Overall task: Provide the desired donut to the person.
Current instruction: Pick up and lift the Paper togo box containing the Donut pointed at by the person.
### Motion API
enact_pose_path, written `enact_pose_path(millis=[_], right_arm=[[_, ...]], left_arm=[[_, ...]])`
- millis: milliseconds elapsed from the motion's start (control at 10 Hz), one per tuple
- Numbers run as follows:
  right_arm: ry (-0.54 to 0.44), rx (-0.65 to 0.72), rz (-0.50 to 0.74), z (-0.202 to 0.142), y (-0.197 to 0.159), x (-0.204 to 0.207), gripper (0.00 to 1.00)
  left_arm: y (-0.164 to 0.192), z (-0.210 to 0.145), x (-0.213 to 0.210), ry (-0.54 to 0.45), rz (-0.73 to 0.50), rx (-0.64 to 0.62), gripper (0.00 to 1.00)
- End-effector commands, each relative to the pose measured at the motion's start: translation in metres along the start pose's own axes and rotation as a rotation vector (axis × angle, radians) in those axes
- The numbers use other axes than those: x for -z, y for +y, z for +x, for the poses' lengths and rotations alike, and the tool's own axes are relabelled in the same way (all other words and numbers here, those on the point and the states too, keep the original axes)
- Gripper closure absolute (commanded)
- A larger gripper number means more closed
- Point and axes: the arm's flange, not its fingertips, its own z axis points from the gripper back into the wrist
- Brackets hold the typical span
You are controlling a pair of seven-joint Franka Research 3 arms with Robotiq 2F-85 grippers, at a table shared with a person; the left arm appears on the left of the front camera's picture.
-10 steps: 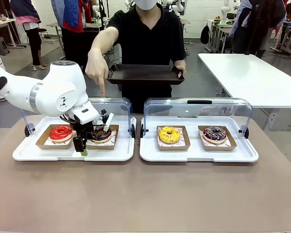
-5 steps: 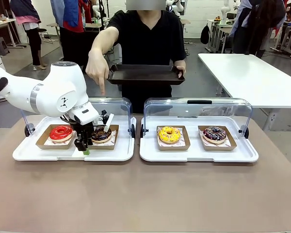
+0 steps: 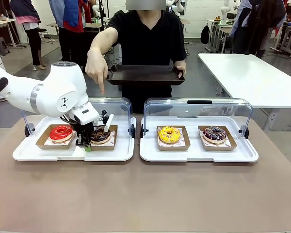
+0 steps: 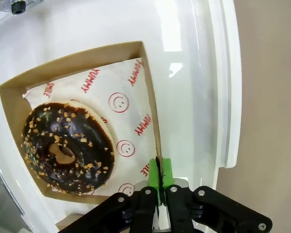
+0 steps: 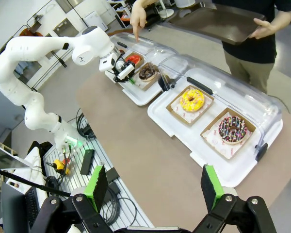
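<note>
On the left tray (image 3: 19,154), the left pincer (image 4: 160,167) is clenched on the near wall of the brown box (image 4: 148,73), and the chocolate donut (image 4: 68,148) sits in that box just past it, toward the person's pointing hand (image 3: 97,68), while the right pincer (image 5: 153,187) hangs open.
</note>
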Motion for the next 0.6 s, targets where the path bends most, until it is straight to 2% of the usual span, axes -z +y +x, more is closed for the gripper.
enact_pose_path(millis=[0,300,400,500], right_arm=[[-0.007,-0.004,0.013,0.000,0.000,0.001,0.00],[-0.007,-0.004,0.013,0.000,0.000,0.001,0.00],[-0.007,-0.004,0.013,0.000,0.000,0.001,0.00],[-0.007,-0.004,0.013,0.000,0.000,0.001,0.00]], left_arm=[[0.001,-0.003,-0.001,-0.034,-0.008,0.025,1.00],[0.001,-0.003,-0.003,-0.028,-0.003,0.034,1.00],[-0.006,0.000,-0.011,-0.018,-0.015,0.040,1.00],[-0.019,0.005,-0.039,-0.024,-0.057,0.033,1.00]])
